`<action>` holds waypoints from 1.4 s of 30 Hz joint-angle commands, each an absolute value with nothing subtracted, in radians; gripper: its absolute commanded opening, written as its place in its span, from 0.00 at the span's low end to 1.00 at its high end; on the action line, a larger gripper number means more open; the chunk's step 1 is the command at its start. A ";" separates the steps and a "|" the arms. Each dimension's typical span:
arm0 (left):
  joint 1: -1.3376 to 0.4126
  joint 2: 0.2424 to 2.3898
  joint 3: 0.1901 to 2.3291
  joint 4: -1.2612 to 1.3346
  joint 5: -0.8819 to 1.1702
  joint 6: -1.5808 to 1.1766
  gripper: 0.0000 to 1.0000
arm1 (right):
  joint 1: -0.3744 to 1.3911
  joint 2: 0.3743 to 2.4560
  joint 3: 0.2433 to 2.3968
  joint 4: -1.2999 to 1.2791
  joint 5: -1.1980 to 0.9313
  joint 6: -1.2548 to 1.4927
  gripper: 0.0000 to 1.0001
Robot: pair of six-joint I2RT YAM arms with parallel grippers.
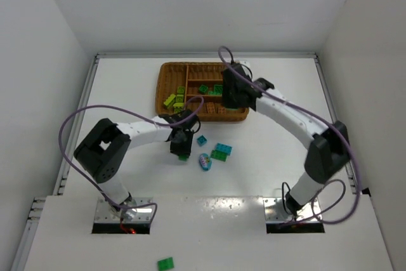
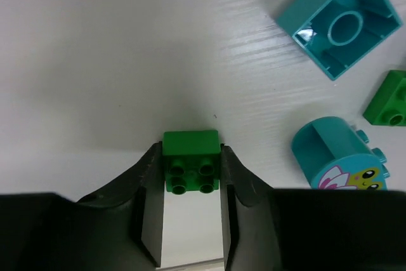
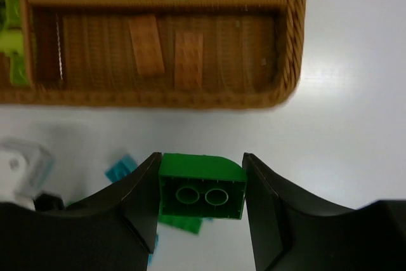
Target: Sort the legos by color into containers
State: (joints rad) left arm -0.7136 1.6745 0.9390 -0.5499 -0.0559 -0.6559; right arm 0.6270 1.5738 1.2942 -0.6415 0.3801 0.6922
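Observation:
My left gripper is low over the table, just in front of the wicker basket. In the left wrist view its fingers are shut on a small dark green brick, studs toward the camera. My right gripper hovers over the basket's near right part. It is shut on a larger dark green brick, hollow underside toward the camera, held above the table in front of the basket's rim. The basket holds lime bricks on the left, dark green ones in a middle section and orange-brown plates in the near section.
Loose on the table right of my left gripper are a small teal brick, a teal brick beside a green one, and a rounded teal piece with a printed face. A green brick lies on the near ledge. White walls surround the table.

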 commanded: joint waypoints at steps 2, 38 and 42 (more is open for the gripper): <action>-0.693 1.631 0.988 -0.567 -0.025 -0.643 0.25 | 0.549 1.804 1.550 -0.583 0.359 0.600 0.41; -0.399 2.333 2.209 -0.738 0.031 -0.612 0.83 | 0.475 1.336 0.985 -0.586 0.146 0.690 0.79; -0.451 2.217 2.154 -0.738 0.019 -0.569 0.84 | 0.587 1.250 0.838 -0.568 0.114 0.784 0.79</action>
